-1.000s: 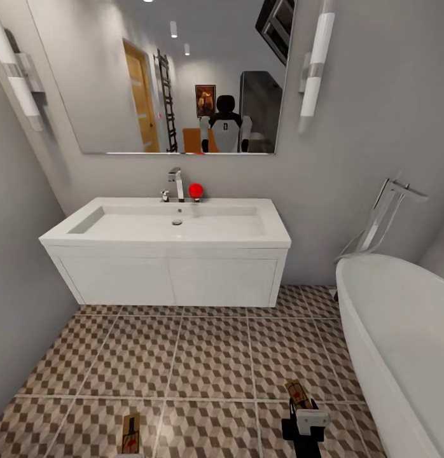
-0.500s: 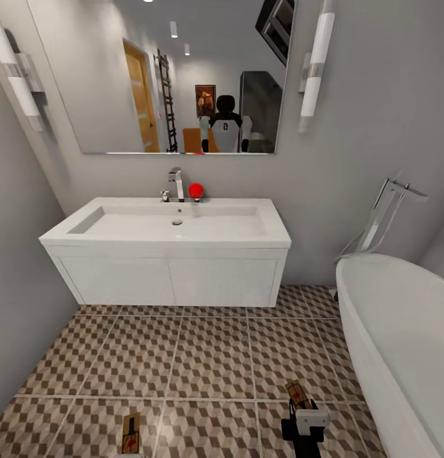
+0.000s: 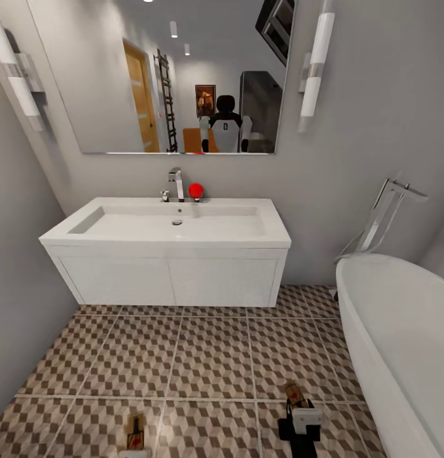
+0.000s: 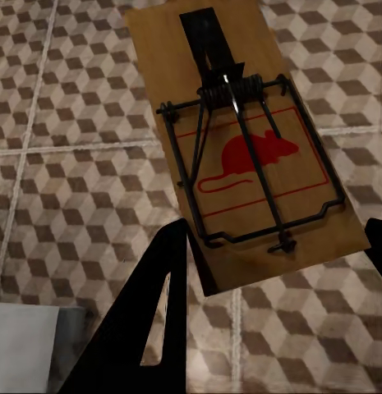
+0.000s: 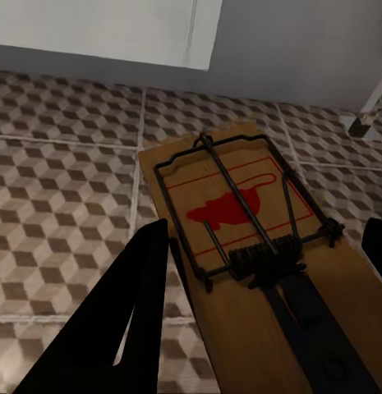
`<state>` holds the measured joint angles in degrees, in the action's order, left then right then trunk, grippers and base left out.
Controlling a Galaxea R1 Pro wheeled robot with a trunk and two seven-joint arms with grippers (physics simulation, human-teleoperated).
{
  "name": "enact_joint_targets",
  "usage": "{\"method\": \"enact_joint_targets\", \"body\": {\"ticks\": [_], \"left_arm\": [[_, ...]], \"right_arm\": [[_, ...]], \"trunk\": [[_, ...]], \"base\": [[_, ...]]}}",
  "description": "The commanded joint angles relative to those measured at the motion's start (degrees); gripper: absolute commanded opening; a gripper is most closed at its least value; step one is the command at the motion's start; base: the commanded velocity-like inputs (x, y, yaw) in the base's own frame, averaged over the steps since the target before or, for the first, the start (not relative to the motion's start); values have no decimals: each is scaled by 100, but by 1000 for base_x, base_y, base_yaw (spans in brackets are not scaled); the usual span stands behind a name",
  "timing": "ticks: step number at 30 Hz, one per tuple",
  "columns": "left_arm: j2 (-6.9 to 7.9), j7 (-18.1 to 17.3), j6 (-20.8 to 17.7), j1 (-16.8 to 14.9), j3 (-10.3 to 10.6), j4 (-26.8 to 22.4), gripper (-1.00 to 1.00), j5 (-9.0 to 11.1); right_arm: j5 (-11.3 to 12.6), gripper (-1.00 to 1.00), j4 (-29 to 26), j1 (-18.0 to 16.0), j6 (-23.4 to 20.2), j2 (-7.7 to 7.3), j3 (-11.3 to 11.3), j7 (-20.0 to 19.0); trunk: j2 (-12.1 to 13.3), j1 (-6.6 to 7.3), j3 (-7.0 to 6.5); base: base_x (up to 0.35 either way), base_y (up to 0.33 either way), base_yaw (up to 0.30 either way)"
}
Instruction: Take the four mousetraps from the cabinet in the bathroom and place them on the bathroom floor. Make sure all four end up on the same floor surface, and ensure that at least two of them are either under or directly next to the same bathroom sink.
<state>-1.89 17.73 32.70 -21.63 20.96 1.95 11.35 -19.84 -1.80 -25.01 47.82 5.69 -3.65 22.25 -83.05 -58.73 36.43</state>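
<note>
Head view: two mousetraps (image 3: 135,433) (image 3: 294,394), one clamped in each gripper (image 3: 134,449) (image 3: 298,410)

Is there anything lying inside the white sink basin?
No, in the head view the sink basin holds nothing but its drain, while a red ball sits on the ledge beside the tap.

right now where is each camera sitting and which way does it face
Head view: high on the robot, facing the bathroom sink and bathroom floor; right gripper shows low.
Left wrist view: on the left arm, looking down at a mousetrap; dark fingers show.
Right wrist view: on the right arm, looking toward the vanity at the other mousetrap.
All three share the cube-patterned tiles.
</note>
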Motion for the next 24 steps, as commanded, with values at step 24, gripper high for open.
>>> {"method": "enact_joint_targets", "body": {"ticks": [24], "left_arm": [[158,593,-6397,-1980,-337,-2891,-100,20]], "right_arm": [[232,-100,-4119,-20,-4787,431,-49,-456]], "trunk": [[-3,0,5]], "base": [[0,0,0]]}}
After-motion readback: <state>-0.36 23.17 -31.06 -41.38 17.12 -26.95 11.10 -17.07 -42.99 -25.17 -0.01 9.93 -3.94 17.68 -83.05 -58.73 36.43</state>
